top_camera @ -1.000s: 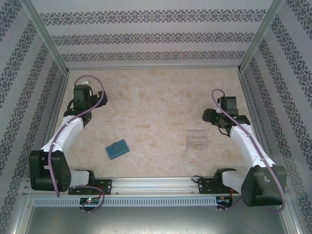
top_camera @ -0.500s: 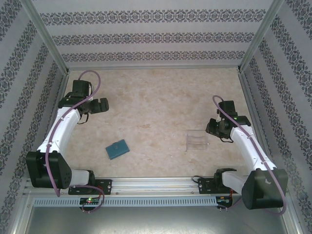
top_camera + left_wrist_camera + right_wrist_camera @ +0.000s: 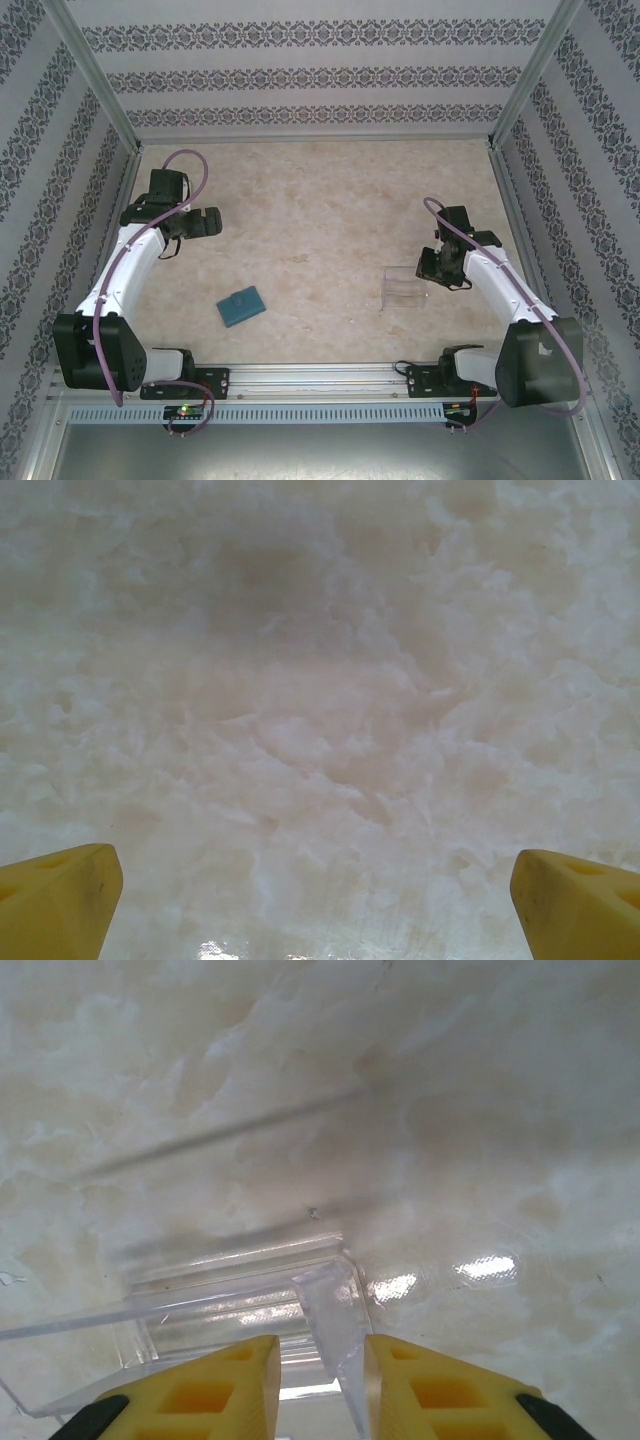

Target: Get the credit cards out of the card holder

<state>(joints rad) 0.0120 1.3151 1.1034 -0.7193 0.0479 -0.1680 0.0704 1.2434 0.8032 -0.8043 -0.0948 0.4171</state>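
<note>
Both arms have shifted in the last second. The right arm (image 3: 500, 290) has drawn back toward the near edge and brought its gripper against the clear plastic box (image 3: 404, 288). The left arm (image 3: 120, 270) has swung its gripper toward the near edge. The box and the card holder (image 3: 241, 306) lie where they lay before.

Papered walls (image 3: 320, 75) with dark floral bands stand around the desk (image 3: 320, 200), a glossy top mottled in cream and pink like marble.

The left gripper (image 3: 205, 222) hangs over the far-left part of the desk. In the left wrist view the gripper (image 3: 315, 860) is spread wide, and its blunt yellow plastic fingers (image 3: 60, 900) sit at the two lower corners, with bare desk between them.

The box, a thin-walled transparent rectangle, stands near the right edge, toward the near side. The right gripper (image 3: 432, 268) is at its right wall. In the right wrist view the gripper (image 3: 320, 1355) has its yellow fingers (image 3: 220, 1390) drawn narrow, closing around an upright clear wall of the box (image 3: 230, 1300).

The card holder, a flat teal rectangle, lies closed and slightly askew left of centre, near the near edge and well apart from both grippers.
</note>
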